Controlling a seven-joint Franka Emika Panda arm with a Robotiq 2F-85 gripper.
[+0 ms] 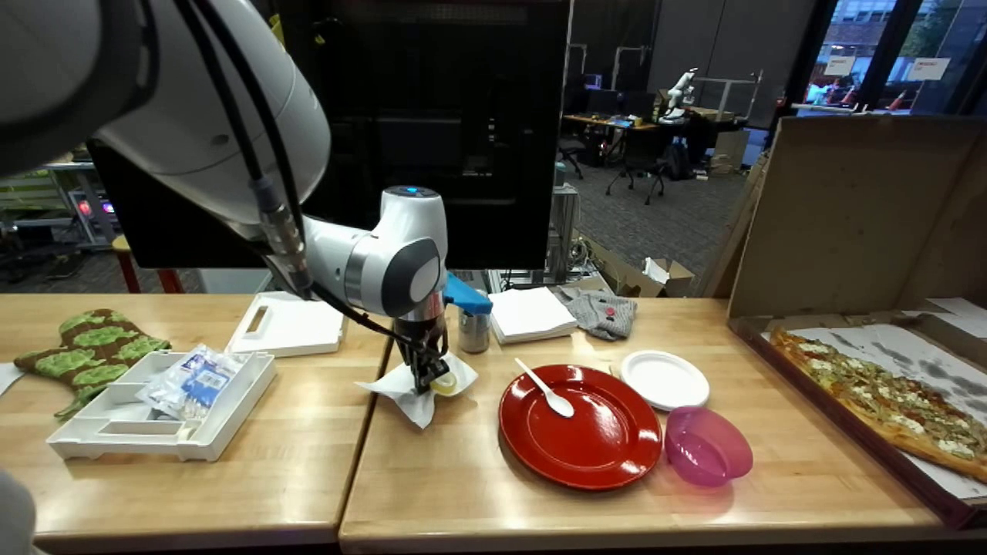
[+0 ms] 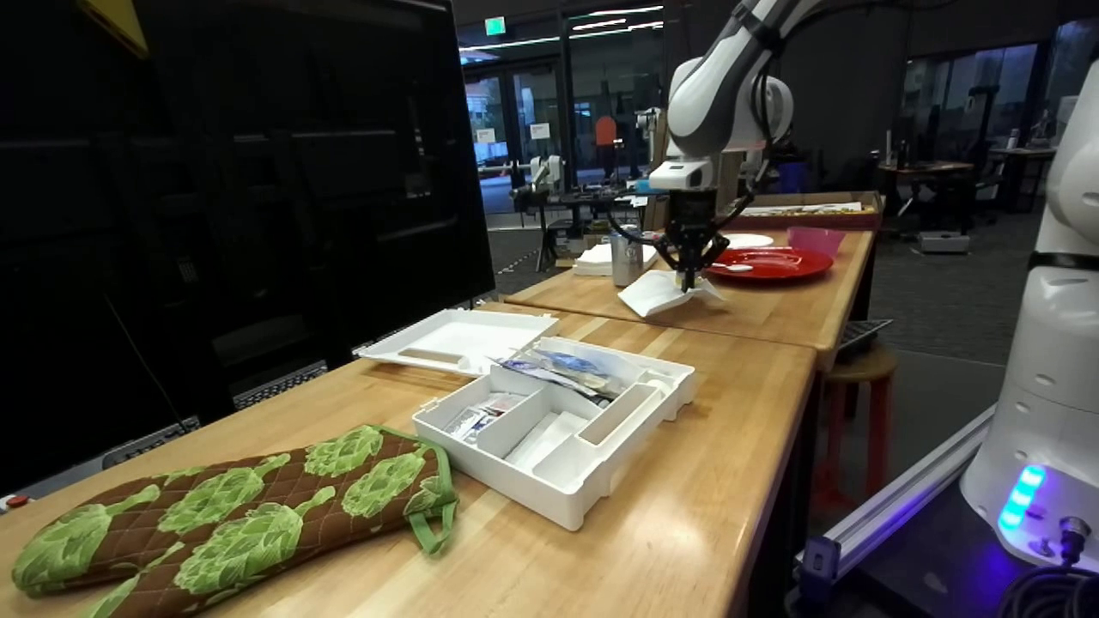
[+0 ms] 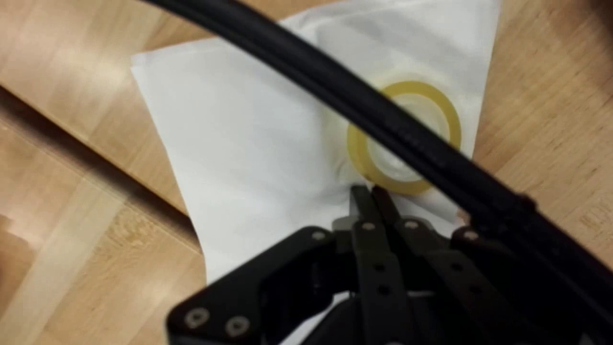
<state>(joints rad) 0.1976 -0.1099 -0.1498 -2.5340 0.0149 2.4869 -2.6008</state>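
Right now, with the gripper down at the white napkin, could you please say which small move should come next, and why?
I would probably lift the gripper slightly: its jaws are shut, with the fingertips down at the white napkin beside the yellow ring, and I cannot tell whether any paper is pinched between them. A small lift should show that.

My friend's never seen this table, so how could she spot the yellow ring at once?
On the light wooden table, find the large, glossy red plate. Beside it, a creased, napkin-like white sheet lies beneath black fingers. The round yellow ring sits on that sheet, its colour standing out against plain white.
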